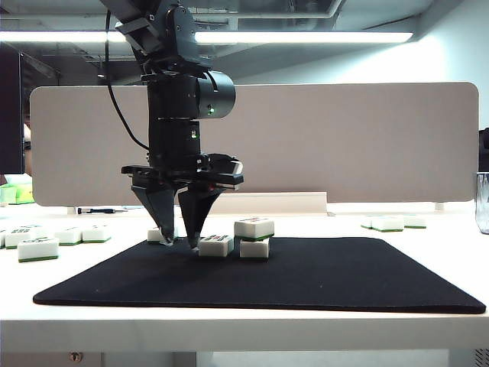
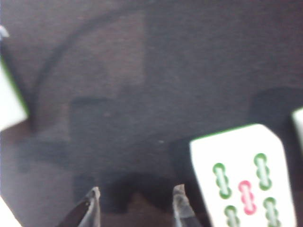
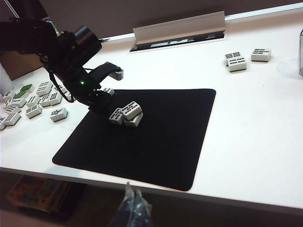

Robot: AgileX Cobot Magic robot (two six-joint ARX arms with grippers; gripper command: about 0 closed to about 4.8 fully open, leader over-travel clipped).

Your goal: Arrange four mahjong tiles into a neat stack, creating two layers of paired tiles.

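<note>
On the black mat [image 1: 321, 275] one mahjong tile [image 1: 254, 227] rests on top of another [image 1: 254, 249]. A third tile [image 1: 216, 245] lies flat just left of that pair. A fourth [image 1: 156, 235] sits at the mat's far edge, behind my left gripper [image 1: 179, 239]. That gripper points down at the mat, open, with nothing between its fingertips [image 2: 94, 195]. In the left wrist view a tile with green and red marks [image 2: 244, 182] lies just outside one finger. My right gripper [image 3: 131, 190] hangs shut well above the table's height, far from the tile cluster [image 3: 126, 114].
Loose tiles lie on the white table left of the mat [image 1: 38, 248] and at the back right [image 1: 388, 222]. A white partition board [image 1: 344, 141] stands behind. A clear container [image 1: 483, 200] shows at the right edge.
</note>
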